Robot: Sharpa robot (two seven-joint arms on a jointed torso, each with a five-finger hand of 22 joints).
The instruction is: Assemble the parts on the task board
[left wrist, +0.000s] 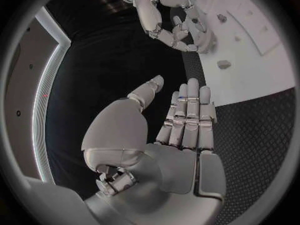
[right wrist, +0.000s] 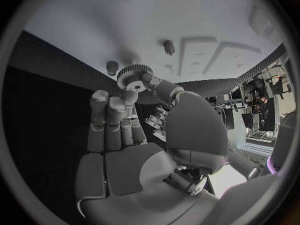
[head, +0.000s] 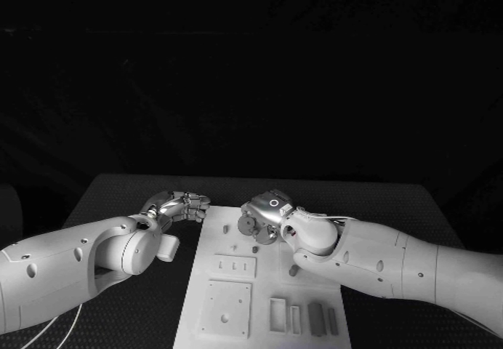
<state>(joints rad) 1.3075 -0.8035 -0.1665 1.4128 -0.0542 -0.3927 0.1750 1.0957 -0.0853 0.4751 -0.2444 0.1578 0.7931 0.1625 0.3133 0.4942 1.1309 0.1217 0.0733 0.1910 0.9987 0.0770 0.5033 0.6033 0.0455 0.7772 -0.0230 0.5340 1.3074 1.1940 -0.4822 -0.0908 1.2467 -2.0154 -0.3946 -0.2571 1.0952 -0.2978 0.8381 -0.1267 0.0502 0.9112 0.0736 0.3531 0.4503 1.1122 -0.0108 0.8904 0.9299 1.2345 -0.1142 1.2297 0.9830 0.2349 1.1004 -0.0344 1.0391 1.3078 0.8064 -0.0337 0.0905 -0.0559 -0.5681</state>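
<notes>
Just beyond its own fingertips, over the task board (head: 239, 291), the right hand (head: 264, 214) pinches a gear (right wrist: 132, 77), apparently carrying it to a peg (right wrist: 169, 47); next comes lining it up, while the left hand (head: 180, 206) waits part open above the table beside the board

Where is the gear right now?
The gear is pinched in the right hand, held over the far end of the task board, above a small peg standing on it.
</notes>
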